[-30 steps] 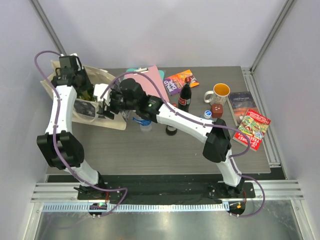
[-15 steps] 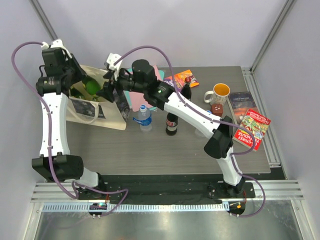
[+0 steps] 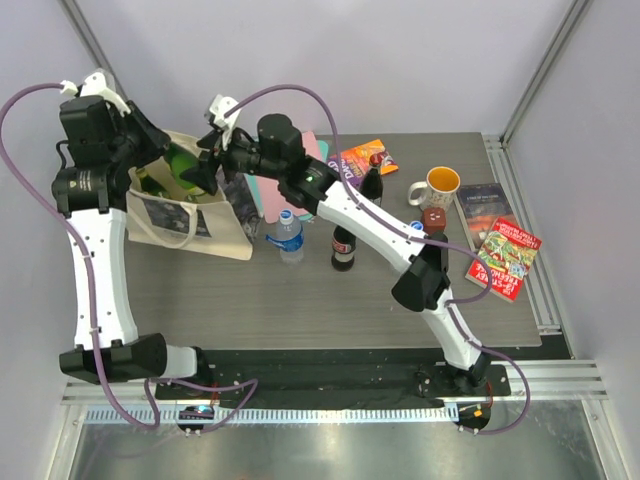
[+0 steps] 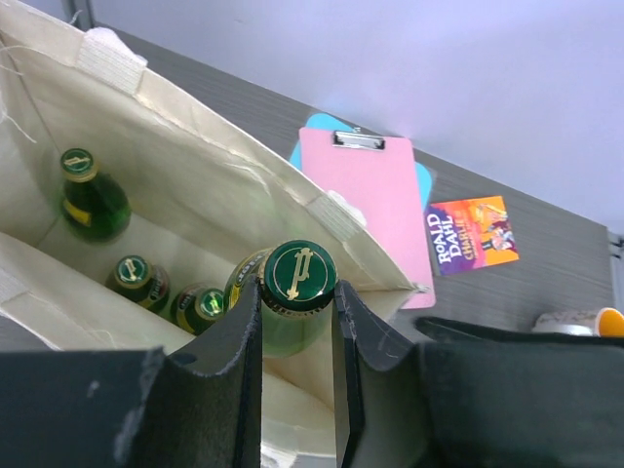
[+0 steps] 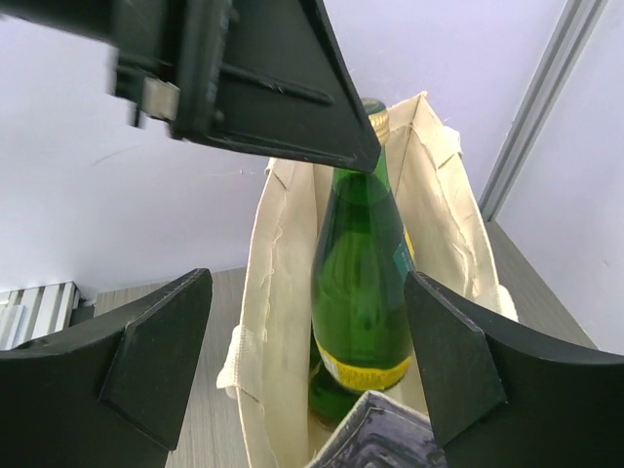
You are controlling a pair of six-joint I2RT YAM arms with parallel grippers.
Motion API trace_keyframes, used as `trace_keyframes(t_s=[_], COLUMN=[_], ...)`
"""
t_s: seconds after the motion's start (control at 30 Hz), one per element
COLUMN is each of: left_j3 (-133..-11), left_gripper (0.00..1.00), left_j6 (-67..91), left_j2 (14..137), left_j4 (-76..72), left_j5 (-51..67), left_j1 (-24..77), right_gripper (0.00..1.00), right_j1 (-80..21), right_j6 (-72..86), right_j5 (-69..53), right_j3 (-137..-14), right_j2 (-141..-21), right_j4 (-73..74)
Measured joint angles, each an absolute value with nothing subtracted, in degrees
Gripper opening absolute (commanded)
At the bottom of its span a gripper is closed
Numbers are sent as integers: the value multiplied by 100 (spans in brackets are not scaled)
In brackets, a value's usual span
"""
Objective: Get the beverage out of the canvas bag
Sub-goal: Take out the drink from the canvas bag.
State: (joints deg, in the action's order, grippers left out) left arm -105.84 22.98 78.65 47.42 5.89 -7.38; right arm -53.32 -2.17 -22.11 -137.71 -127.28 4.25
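One green bottle [image 4: 292, 292] is standing upright in the canvas bag [image 4: 195, 185] mouth, left gripper [image 4: 297, 302] clamping its neck, probably for a straight pull; right gripper [image 5: 307, 356] is sitting wide open, empty.

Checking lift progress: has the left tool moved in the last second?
Yes: the left tool, gripping the green bottle, shifted left, away from the pink clipboard.

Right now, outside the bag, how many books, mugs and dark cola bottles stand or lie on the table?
Books: 3 (colourful Roald Dahl paperback, dark-covered book, red-covered book)
Dark cola bottles: 2
White mug with yellow inside: 1
Total: 6
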Motion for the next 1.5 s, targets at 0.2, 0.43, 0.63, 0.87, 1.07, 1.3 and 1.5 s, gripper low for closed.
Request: trace_keyframes(t_s=[0.2, 0.43, 0.63, 0.87, 1.07, 1.3, 1.5], left_j3=[-10586, -10586, -10586, -10586, -10687, -10790, -10790], left_gripper=[0, 0, 0, 0, 0, 0, 0], left_j6=[2449, 2519, 2574, 2670, 2694, 2779, 2825], left_j2=[7673, 7498, 7417, 7277, 7142, 6995, 6899], left_j4=[4768, 4807, 4807, 4810, 4801, 4724, 4694], left_j5=[858, 1011, 1151, 1409, 1619, 1925, 2161], left_j1=[-707, -694, -685, -670, -663, -646, -574], right_gripper=[86, 85, 85, 85, 85, 84, 75], right_j1=[-5457, -5559, -5583, -5586, -5590, -5590, -5588], right_j6=[-226, -309, -360, -395, -395, -346, -281], right_j5=[-2053, -1763, -1586, -1553, -1592, -1706, -1841], right_j3=[-13972, -14062, -14108, -14110, -14110, -14042, -13788], right_j2=[-13019, -13091, -13091, -13091, -13087, -12956, -12538], right_j4=[403, 336, 298, 298, 309, 569, 947])
